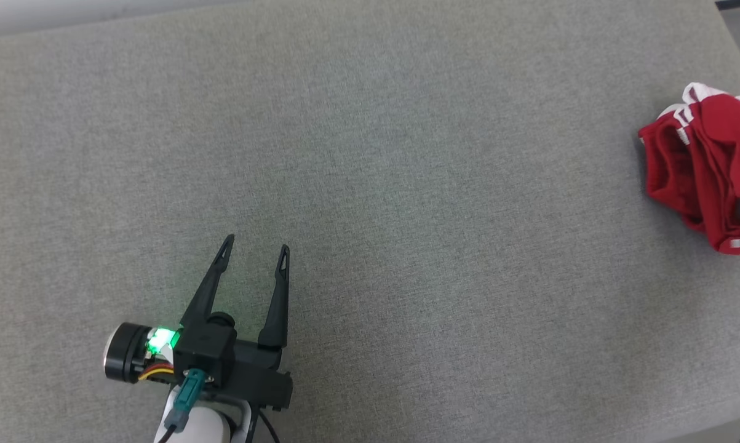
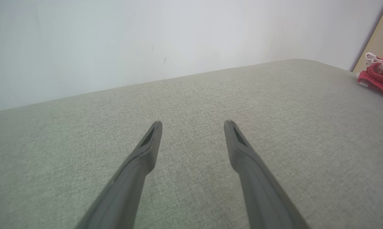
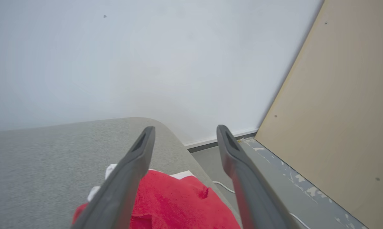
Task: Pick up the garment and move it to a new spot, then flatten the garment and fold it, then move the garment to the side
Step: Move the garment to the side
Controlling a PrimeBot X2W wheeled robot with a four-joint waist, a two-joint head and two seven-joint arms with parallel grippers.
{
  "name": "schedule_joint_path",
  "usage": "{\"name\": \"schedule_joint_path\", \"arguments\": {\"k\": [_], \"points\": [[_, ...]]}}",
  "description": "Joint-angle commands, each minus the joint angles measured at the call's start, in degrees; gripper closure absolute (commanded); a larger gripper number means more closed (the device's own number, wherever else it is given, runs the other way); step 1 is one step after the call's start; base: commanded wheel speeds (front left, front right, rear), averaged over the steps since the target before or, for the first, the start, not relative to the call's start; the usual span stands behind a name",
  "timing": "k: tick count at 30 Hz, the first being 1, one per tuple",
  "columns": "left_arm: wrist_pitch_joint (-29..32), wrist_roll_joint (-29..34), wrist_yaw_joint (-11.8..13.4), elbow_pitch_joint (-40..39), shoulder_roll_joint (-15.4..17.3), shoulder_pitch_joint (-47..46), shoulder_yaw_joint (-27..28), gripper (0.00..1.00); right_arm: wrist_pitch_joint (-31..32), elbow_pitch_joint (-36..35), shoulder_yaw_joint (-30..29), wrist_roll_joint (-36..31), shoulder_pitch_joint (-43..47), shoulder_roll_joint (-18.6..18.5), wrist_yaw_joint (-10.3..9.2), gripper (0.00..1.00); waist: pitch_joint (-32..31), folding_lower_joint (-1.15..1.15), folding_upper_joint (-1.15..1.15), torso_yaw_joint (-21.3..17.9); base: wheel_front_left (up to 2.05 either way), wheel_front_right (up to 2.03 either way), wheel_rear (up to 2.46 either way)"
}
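Grey woven fabric covers the table (image 1: 370,184); a white wall (image 2: 115,38) stands behind. Left gripper (image 1: 256,242) hovers, fingers spread, empty. Red garment (image 1: 696,166) is bunched at the table edge, well to its right, under the right gripper (image 3: 185,128), also spread and empty. Right wrist view adds a tan board (image 3: 337,95), floor (image 3: 274,165) and cable (image 3: 223,187) beyond the fingertips.

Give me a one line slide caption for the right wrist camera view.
The open right gripper hangs over the red garment lying near the edge of the grey table, white wall behind.
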Motion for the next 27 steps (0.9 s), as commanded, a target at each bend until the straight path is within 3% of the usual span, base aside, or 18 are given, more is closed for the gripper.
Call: {"name": "schedule_joint_path", "arguments": {"k": [1, 3, 10, 27], "points": [[-0.2, -0.3, 0.3, 0.2, -0.2, 1.3, 0.4, 0.0, -0.1, -2.3, 3.5, 2.5, 2.4, 2.1, -0.14, 0.0, -1.9, 0.0, 0.0, -0.1, 0.0, 0.0, 0.0], [-0.2, -0.8, 0.7, 0.4, -0.3, 2.2, 1.0, 0.0, -0.1, -6.9, 8.3, 6.4, 5.9, 4.3, -0.14, 0.0, -3.8, 0.0, 0.0, 0.1, 0.0, 0.0, 0.0], [-0.2, -2.0, 1.5, 0.7, -0.8, 5.5, 3.3, 0.0, -0.1, -13.1, 17.6, 13.1, 15.9, 8.9, -0.14, 0.0, -8.1, 0.0, 0.0, 1.5, 0.0, 0.0, 0.0], [-0.2, -3.4, 2.4, 2.5, -1.2, 13.1, 9.4, 0.0, -0.1, -16.6, 26.3, 16.2, 31.8, 14.9, -0.14, 0.0, -17.0, 0.0, 0.0, 5.0, 0.0, 0.0, 0.0]]}}
